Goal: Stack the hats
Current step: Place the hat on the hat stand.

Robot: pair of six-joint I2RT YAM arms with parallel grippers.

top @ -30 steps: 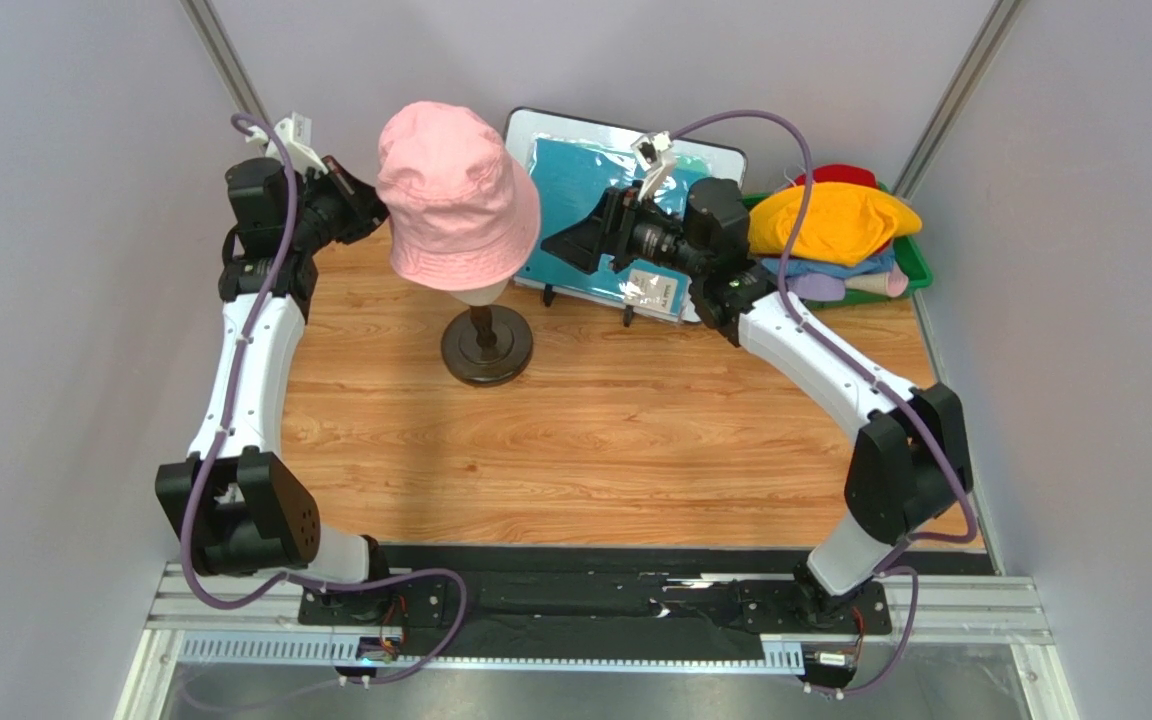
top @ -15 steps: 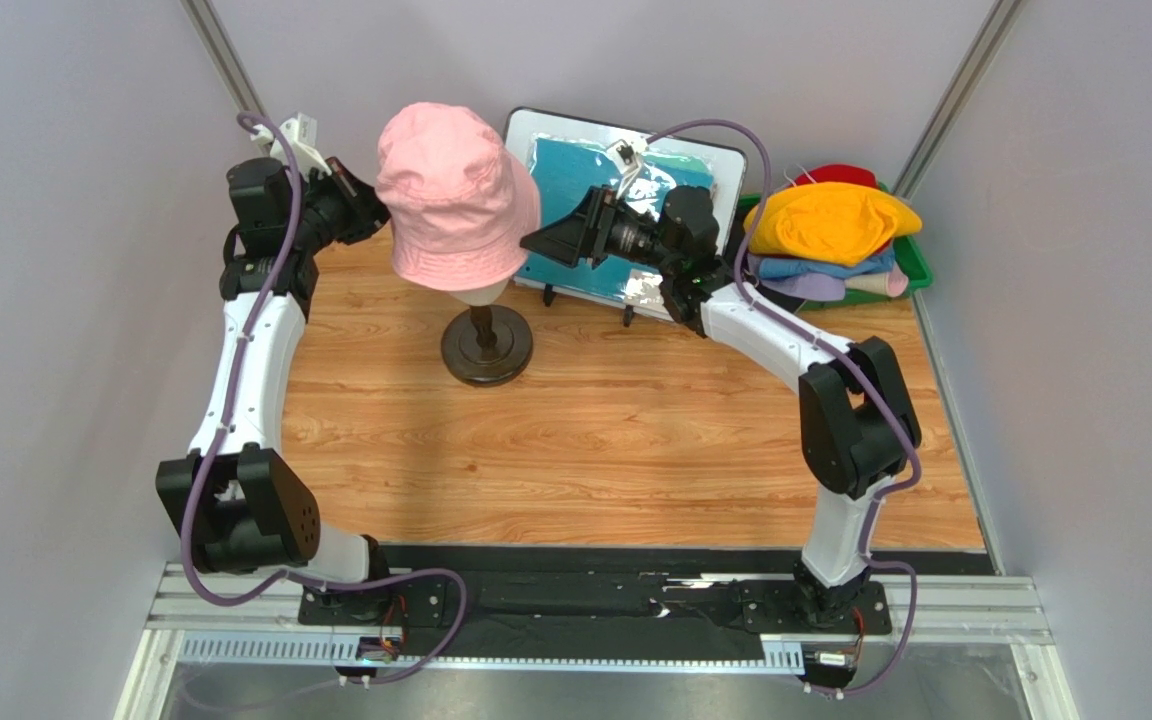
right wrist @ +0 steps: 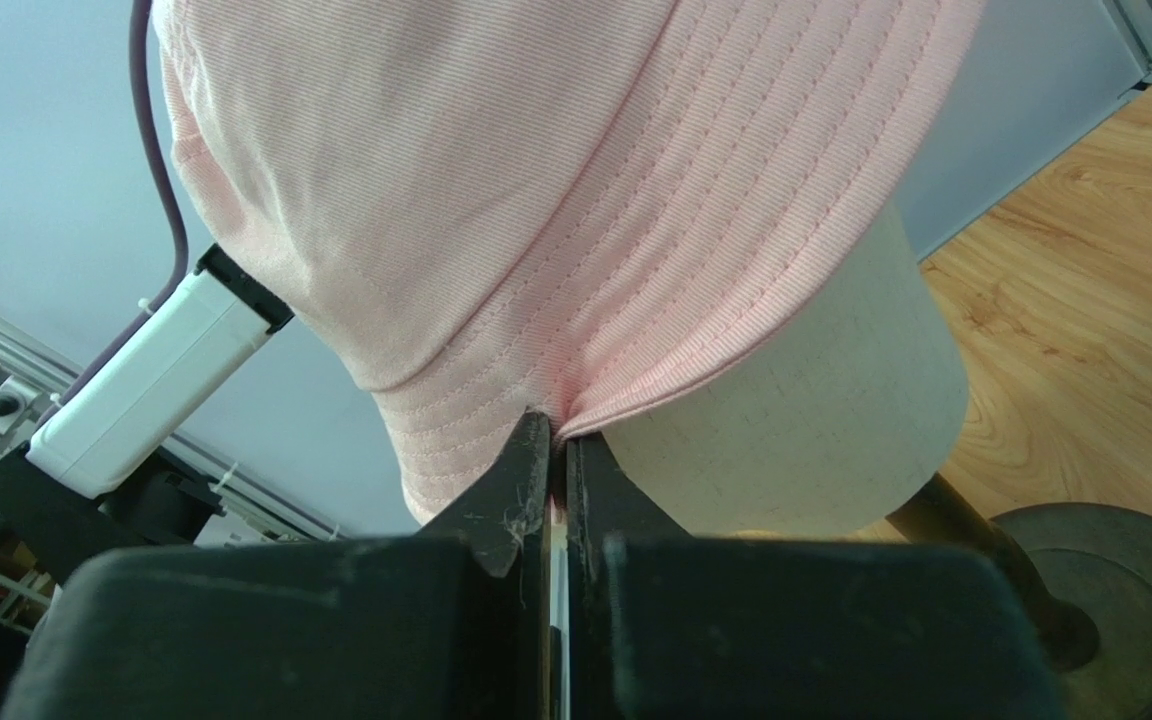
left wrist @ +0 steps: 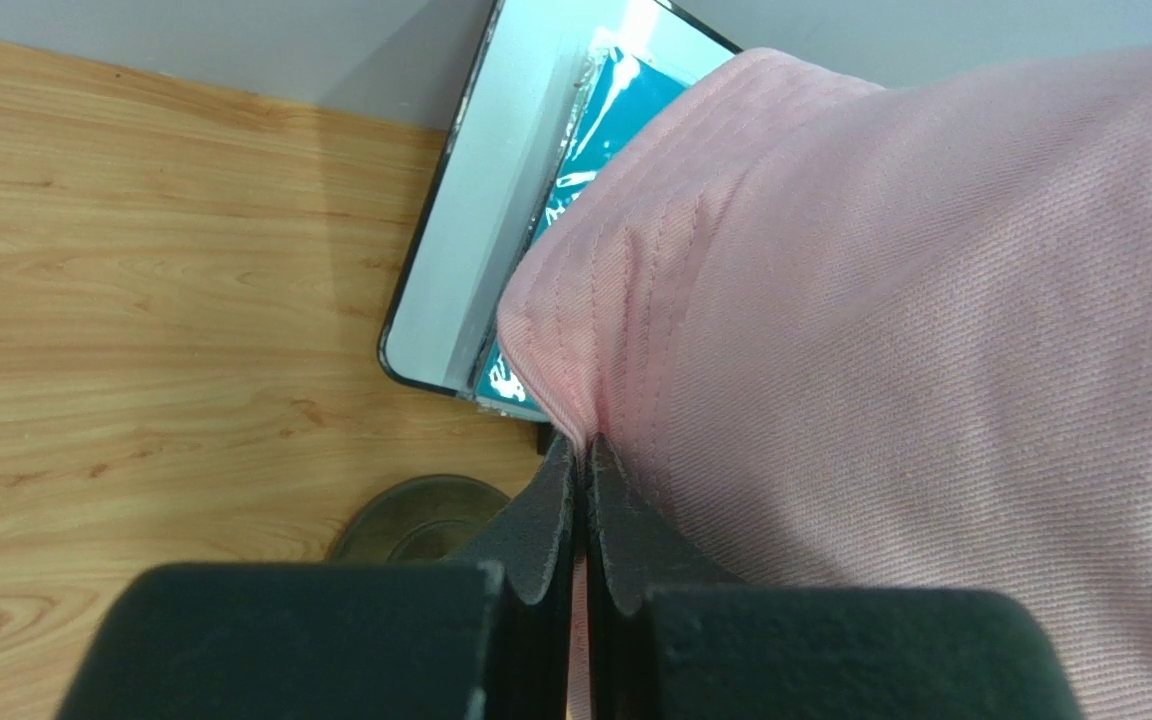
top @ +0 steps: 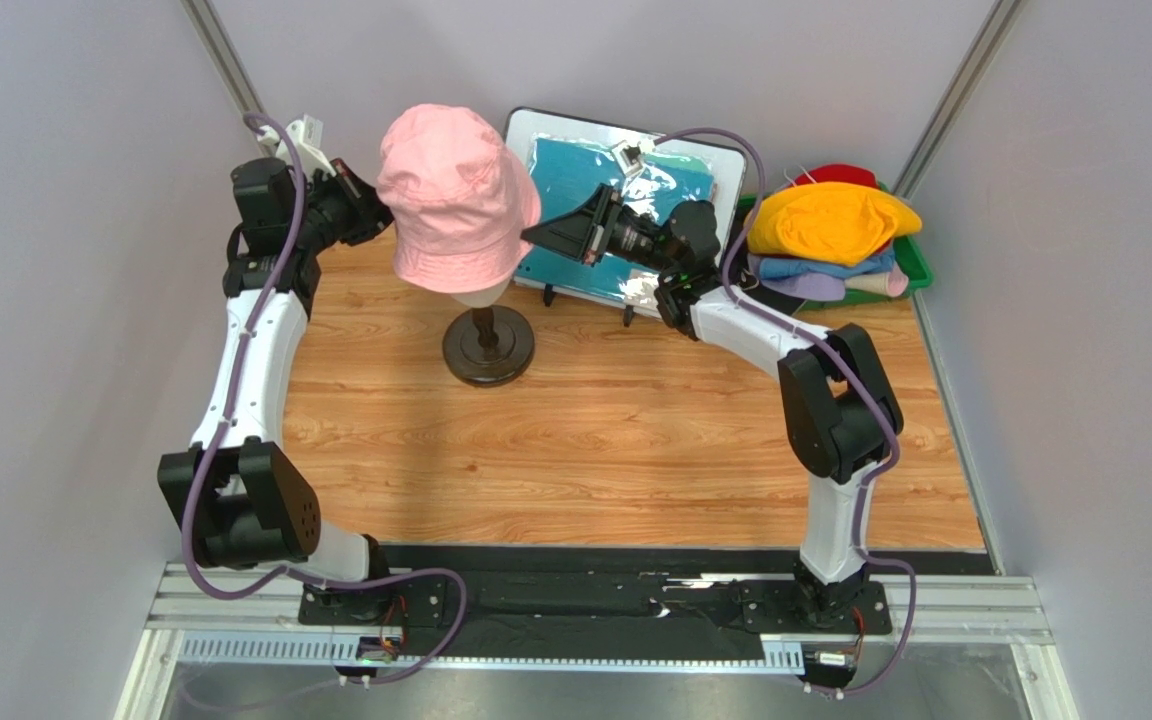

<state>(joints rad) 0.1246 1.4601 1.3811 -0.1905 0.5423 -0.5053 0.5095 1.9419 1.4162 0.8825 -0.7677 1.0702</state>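
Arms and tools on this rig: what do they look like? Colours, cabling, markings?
The left arm and right arm have white links with chunky black joint housings. A purple cable loops along each. A small white module sits at each wrist. The left tool and right tool are matte black, tapering to wedge tips. No markings legible.

pink hat (top: 455,195) — crown up on mannequin head (right wrist: 823,405) | orange-yellow hat (top: 830,221) — atop hat pile (top: 823,278), bk-right | red hat (top: 838,174) peeks behind

The pink hat (top: 455,188) covers nearly all of the mannequin head (right wrist: 808,405); its crown runs off the top edge in the right wrist view. At the far right corner of the desk (top: 612,435) the orange-yellow hat (top: 830,221) hides all but a sliver of the red hat (top: 838,174)
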